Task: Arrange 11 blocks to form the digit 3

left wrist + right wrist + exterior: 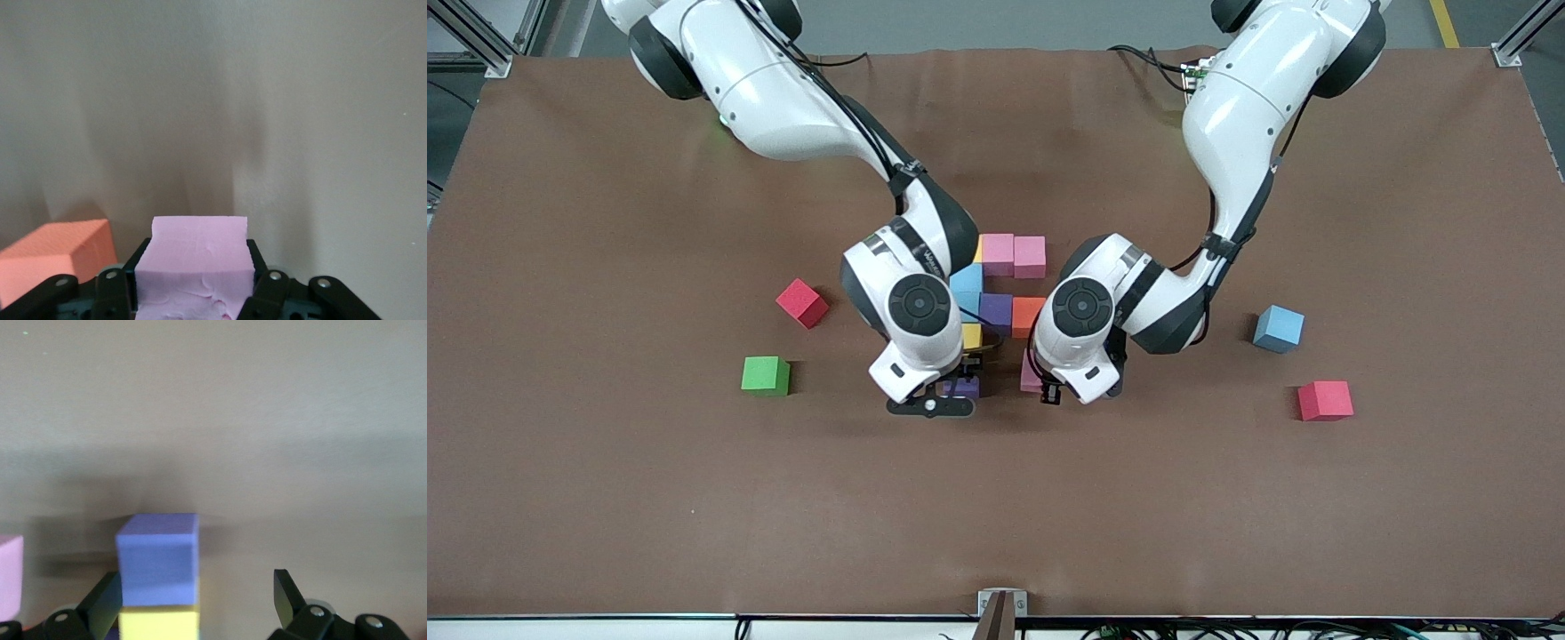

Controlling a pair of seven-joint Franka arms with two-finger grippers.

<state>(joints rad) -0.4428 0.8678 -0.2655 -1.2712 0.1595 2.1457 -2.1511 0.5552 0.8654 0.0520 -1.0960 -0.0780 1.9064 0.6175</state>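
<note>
The partial figure lies at the table's middle: two pink cubes (1014, 255), two light blue cubes (967, 280), a purple cube (996, 311), an orange cube (1028, 316) and two yellow cubes (971, 336). My left gripper (1040, 384) is shut on a pink cube (200, 240), above the table just nearer the camera than the orange cube (57, 257). My right gripper (197, 581) is open above a purple cube (159, 553). This cube touches a yellow cube (159, 623) and sits below the fingers (107, 593).
Loose cubes lie around: a red one (801, 302) and a green one (766, 374) toward the right arm's end, a light blue one (1278, 328) and a red one (1325, 400) toward the left arm's end. Both hands hang close together over the figure's near end.
</note>
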